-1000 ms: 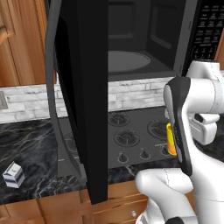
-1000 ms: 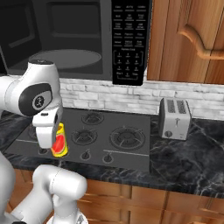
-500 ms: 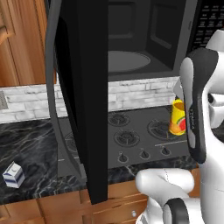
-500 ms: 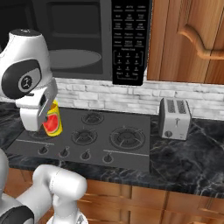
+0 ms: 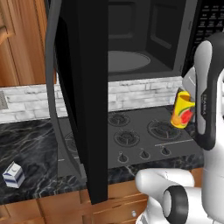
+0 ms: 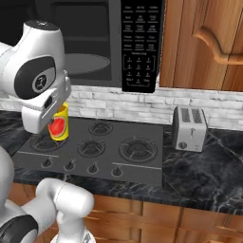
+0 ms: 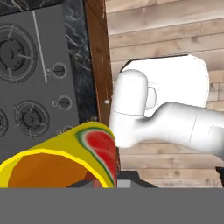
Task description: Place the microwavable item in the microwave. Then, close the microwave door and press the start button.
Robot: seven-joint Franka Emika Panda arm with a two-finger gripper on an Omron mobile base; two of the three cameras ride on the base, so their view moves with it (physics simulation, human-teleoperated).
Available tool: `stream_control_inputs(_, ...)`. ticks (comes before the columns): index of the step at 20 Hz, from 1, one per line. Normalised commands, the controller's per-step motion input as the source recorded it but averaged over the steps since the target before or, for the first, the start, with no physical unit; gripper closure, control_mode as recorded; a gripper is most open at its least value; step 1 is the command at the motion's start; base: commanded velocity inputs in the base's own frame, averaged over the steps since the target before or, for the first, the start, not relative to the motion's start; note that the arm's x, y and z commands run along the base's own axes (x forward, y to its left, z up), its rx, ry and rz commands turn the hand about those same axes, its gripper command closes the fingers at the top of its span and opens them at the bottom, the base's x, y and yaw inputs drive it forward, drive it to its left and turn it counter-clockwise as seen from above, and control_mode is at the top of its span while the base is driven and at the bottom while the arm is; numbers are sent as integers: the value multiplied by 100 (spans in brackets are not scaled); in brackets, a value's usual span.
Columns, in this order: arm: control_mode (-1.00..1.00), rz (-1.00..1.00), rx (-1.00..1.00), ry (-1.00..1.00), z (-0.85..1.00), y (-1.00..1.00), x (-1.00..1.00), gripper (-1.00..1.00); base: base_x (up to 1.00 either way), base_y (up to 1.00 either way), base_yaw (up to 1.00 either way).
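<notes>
The yellow cup (image 5: 183,110), clamped in the gripper (image 6: 53,124), has risen from low over the stove's front edge and now hangs higher, nearer the open microwave (image 5: 144,48).

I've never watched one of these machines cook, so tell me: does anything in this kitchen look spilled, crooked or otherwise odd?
Nothing looks spilled or broken. The oddest sight is the yellow cup hanging in the air above the stove, tilted, held in the gripper. The microwave door stands wide open over the counter, and a small milk carton sits alone at the counter's front edge.
</notes>
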Motion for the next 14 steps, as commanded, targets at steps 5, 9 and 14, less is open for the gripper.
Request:
stream_control_inputs(5, -100, -12, 8, -14, 7, 7, 0, 100, 0, 0, 0)
stream_control_inputs(9, -100, 0, 6, -43, 6, 15, 0, 100, 0, 0, 0)
stream_control_inputs(14, -100, 9, 1, -41, 0, 0, 0, 100, 0, 0, 0)
